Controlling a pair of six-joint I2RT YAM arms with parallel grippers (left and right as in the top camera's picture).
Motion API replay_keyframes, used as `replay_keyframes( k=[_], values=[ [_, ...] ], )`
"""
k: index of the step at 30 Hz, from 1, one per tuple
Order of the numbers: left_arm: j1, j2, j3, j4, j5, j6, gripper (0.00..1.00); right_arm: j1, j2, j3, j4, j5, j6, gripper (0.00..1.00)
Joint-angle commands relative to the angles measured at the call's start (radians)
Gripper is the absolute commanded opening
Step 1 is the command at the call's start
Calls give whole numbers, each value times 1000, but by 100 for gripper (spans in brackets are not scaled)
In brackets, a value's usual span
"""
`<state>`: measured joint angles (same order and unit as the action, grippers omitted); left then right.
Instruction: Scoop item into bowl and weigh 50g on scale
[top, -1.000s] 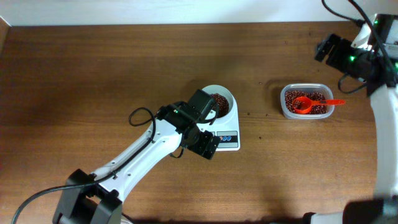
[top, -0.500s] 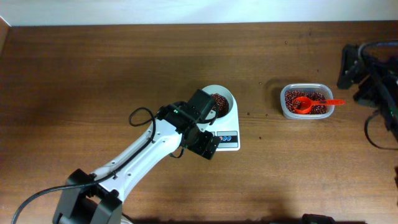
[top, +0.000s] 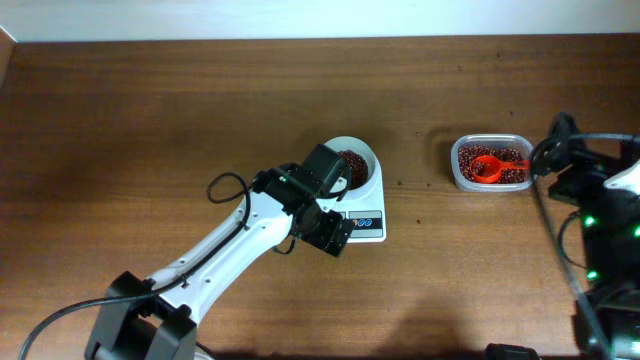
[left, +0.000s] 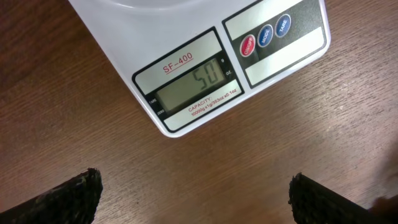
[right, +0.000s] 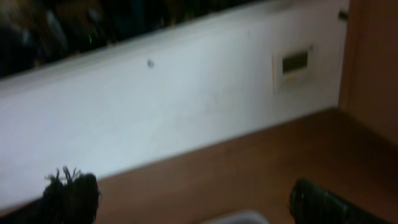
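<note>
The white bowl (top: 362, 160) holds reddish-brown beans (top: 352, 163) and stands on the white scale (top: 368, 226). In the left wrist view the scale (left: 124, 43) shows its display (left: 189, 87) reading 50, beside red and blue buttons (left: 265, 35). My left gripper (left: 193, 199) is open and empty, hovering just in front of the scale. More beans (top: 470, 160) fill a clear tub (top: 455, 170) with a red scoop (top: 492, 167) resting in it. My right gripper (right: 193, 199) is open and empty, to the right of the tub, facing the white wall.
The right arm (top: 600, 200) stands at the table's right edge. The left arm (top: 240, 235) crosses from the front left to the scale. A white wall (right: 155, 106) with a socket (right: 294, 62) runs behind the table.
The right arm has risen and swung toward the front along the right edge, away from the back corner. The left arm, bowl, scale, tub and scoop have not moved.
</note>
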<state>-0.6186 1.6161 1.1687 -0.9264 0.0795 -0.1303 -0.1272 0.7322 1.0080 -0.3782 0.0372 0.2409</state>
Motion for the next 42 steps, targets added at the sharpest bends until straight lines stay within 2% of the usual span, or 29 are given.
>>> replay_keyframes(
  k=[1, 3, 9, 12, 13, 17, 22, 26, 31, 36, 42],
  values=[
    [5, 5, -6, 2, 11, 12, 99, 5, -92, -192, 182, 24, -27, 99],
    [5, 5, -6, 2, 11, 12, 99, 5, -175, -375, 402, 24, -27, 99],
    [5, 5, -6, 2, 11, 13, 99, 5, -383, -813, 923, -3, -27, 99],
    [4, 5, -6, 2, 11, 12, 99, 5, -462, -944, 993, -2, -27, 99],
    [5, 5, -6, 2, 11, 12, 99, 5, -489, -985, 993, -3, -27, 99],
    [4, 5, -6, 2, 11, 12, 99, 18, -581, -1003, 784, 1, -27, 99],
    [4, 5, -6, 2, 11, 12, 99, 107, -732, -1003, 296, 56, -40, 99],
    [4, 5, -6, 2, 11, 12, 99, 186, -729, -1003, 300, -56, -394, 99],
    [5, 5, -6, 2, 11, 12, 99, 191, -729, -1003, 299, -52, -368, 99],
    [5, 5, -6, 2, 11, 12, 99, 106, -729, -1003, 298, -35, -254, 99],
    [4, 5, -6, 2, 11, 12, 99, 107, -729, -1003, 299, -29, -240, 99]
  ],
)
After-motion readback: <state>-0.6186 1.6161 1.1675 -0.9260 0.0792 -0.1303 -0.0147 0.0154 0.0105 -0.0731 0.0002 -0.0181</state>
